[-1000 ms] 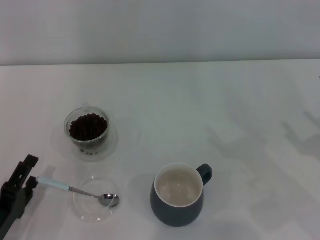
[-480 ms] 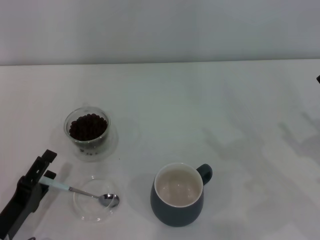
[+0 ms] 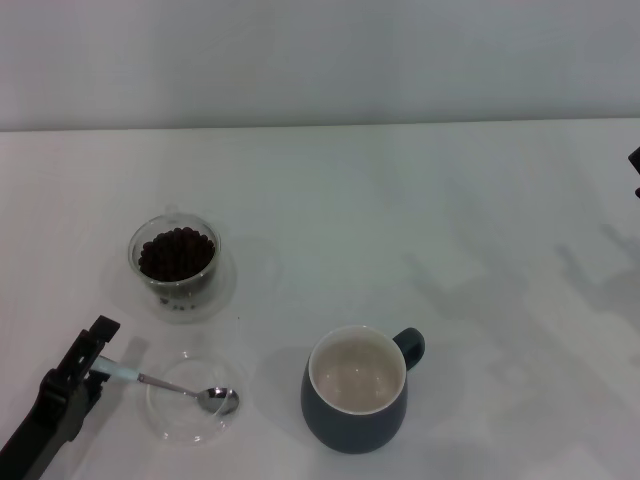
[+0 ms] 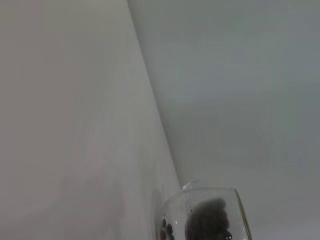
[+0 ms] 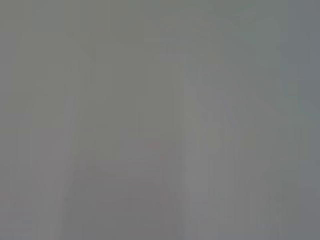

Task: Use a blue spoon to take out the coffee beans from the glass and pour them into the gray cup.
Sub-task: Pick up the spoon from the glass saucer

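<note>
The blue spoon [image 3: 160,383] lies with its metal bowl in a shallow clear dish [image 3: 172,418] and its pale handle pointing left. My left gripper [image 3: 93,356] is at the lower left, open, with a finger on either side of the handle's end. The glass [image 3: 175,262] holding the coffee beans [image 3: 177,252] stands behind the dish. The left wrist view shows the glass [image 4: 220,197] and coffee beans [image 4: 207,222] up close. The gray cup [image 3: 355,392] stands at the front centre, handle to the right. Only a dark sliver of my right gripper [image 3: 635,160] shows at the far right edge.
The white table [image 3: 400,220] runs back to a pale wall. The right wrist view is a plain grey blur.
My left gripper has moved to the right, and now straddles the end of the spoon's handle. A bit of the right gripper has come into view at the right edge.
</note>
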### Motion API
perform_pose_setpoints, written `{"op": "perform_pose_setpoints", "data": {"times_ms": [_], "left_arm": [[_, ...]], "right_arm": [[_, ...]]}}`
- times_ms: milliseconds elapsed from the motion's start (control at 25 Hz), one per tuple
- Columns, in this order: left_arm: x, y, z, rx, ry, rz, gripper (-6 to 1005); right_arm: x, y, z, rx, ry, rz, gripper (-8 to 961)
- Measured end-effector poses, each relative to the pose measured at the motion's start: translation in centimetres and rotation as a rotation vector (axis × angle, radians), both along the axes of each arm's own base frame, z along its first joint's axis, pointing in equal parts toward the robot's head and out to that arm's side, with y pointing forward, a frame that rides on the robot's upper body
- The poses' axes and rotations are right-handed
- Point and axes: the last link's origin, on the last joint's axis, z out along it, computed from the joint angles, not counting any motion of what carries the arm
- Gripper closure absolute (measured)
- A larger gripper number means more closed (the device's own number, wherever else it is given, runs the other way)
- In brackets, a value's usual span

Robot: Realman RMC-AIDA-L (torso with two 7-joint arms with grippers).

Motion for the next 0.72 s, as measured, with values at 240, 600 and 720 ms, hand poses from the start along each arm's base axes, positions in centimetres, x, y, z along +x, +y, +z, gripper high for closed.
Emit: {"op": "perform_pose_setpoints", "data": {"times_ms": [240,600,720], "left_arm": [[0.34,0.26,0.13,0.0,0.011,-0.035,120],[0.69,0.44,0.08,-0.008,0.011,-0.06,120],[0.71,0.43,0.04,-0.008,0.01,-0.06,119]], "right_arm": [[0.04,0.02,0.0,-0.001,-0.002,-0.002,173],[0.27,-0.17,-0.01,0.0,-0.009,-0.013,173],[0.24,-0.14,-0.01,0.006,-0.017,-0.012,173]]}}
